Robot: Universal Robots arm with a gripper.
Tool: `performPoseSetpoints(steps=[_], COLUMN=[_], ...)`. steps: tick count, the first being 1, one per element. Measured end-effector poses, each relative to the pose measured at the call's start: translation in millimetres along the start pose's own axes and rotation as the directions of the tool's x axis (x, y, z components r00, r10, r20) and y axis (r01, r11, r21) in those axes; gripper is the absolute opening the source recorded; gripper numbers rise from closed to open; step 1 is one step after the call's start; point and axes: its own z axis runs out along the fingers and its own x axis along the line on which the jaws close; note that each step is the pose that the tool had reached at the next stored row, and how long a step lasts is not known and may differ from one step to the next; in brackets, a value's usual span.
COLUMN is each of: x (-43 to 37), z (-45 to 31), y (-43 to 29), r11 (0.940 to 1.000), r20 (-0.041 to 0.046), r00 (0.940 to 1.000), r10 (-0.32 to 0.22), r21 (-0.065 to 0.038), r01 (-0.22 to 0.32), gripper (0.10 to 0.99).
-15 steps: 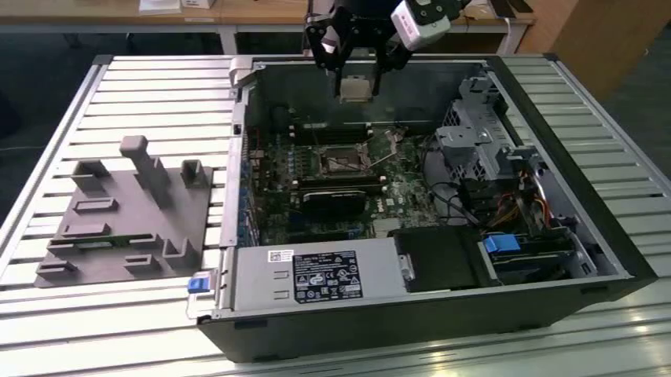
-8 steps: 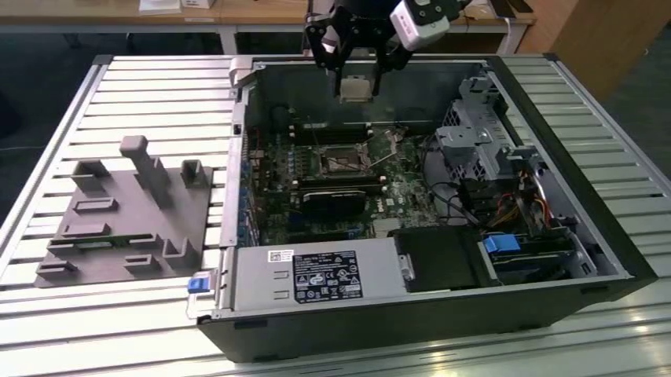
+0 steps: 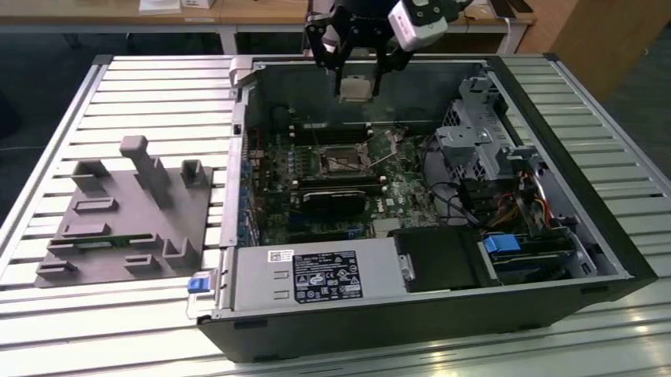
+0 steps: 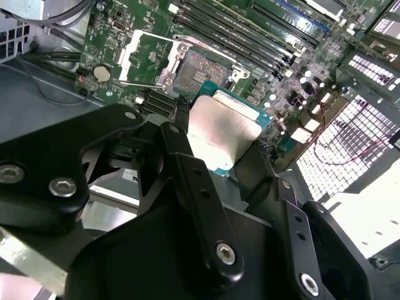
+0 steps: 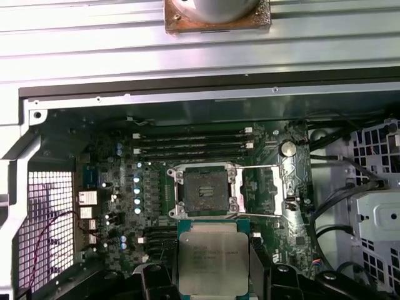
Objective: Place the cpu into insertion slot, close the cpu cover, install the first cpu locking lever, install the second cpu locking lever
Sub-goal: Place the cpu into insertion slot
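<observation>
Hold: gripper [image 3: 357, 82] is pinching flat square cpu [image 5: 212, 261], matte silvery face | black-rimmed square slot [image 5: 205, 189] is lying open below gripper | thin grey metal cover [image 5: 279, 190] is lying flipped aside

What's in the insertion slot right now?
Nothing: the slot has its dark centre bare, with the cover lying open beside it. The cpu is in the gripper, not yet seated. Nothing covers the slot in the first wrist view.

cpu [image 3: 357, 88]: small pale-silver square w/ green edge, pinched in gripper [image 3: 357, 77], up above the case, well clear of the board.
slot [image 5: 204, 189]: black-rimmed square, dark centre, nothing in it, on green board.
cover [image 5: 279, 187]: grey metal frame, swung open, lying just beside slot.
</observation>
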Motion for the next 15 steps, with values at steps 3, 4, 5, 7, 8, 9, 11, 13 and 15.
performPoseSetpoints(steps=[3,4,5,7,8,9,11,13,15], x=[0.0,0.0,0.0,0.0,0.0,0.0,0.0,0.0,0.0], z=[0.0,0.0,0.0,0.0,0.0,0.0,0.0,0.0,0.1], y=[0.0,0.0,0.0,0.0,0.0,0.0,0.0,0.0,0.0], r11=[0.9999,0.9999,0.9998,0.9997,0.9996,0.9995,0.9992,0.999,0.9987], r20=[0.001,0.0014,0.0017,0.0023,0.0026,0.0029,0.0035,0.0041,0.0046], r00=[0.9999,0.9999,0.9998,0.9997,0.9996,0.9995,0.9992,0.999,0.9986], r10=[0.011,0.015,0.019,0.026,0.029,0.033,0.039,0.046,0.052], r21=[0.0,0.0,0.0,-0.001,-0.001,-0.001,-0.001,-0.001,-0.001], r01=[-0.011,-0.015,-0.019,-0.026,-0.029,-0.033,-0.039,-0.046,-0.052], gripper=[0.541,0.541,0.541,0.541,0.541,0.541,0.541,0.541,0.541])
